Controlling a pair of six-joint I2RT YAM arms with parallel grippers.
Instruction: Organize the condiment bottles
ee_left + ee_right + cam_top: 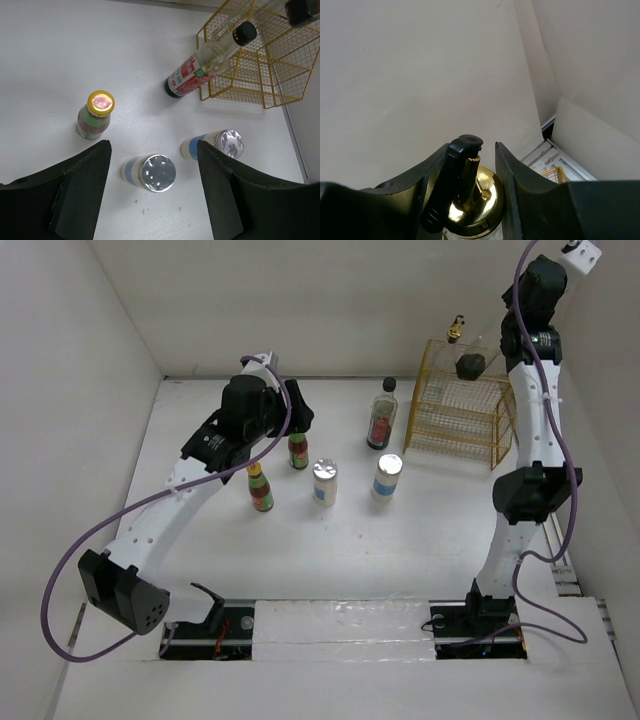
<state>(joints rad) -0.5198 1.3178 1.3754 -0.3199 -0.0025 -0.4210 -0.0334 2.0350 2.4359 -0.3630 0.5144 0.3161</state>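
My left gripper point(152, 145) is open and empty, hovering over the bottles; in the top view point(298, 415) it is above a red-labelled sauce bottle point(298, 450). A second sauce bottle point(261, 487) stands to the left. Two silver-lidded shakers point(150, 172) point(225, 144) stand side by side; the nearer one is below, between the jaws. A black-capped clear bottle point(200, 70) stands next to the yellow rack. My right gripper point(487, 150) is shut on a gold-topped bottle point(480, 200) with a black spout. Its fingers are hidden in the top view.
The yellow wire rack point(465, 405) stands at the back right, with a gold-topped bottle point(457, 332) above it. The right arm point(530, 420) rises beside the rack. White walls close in the left, back and right.
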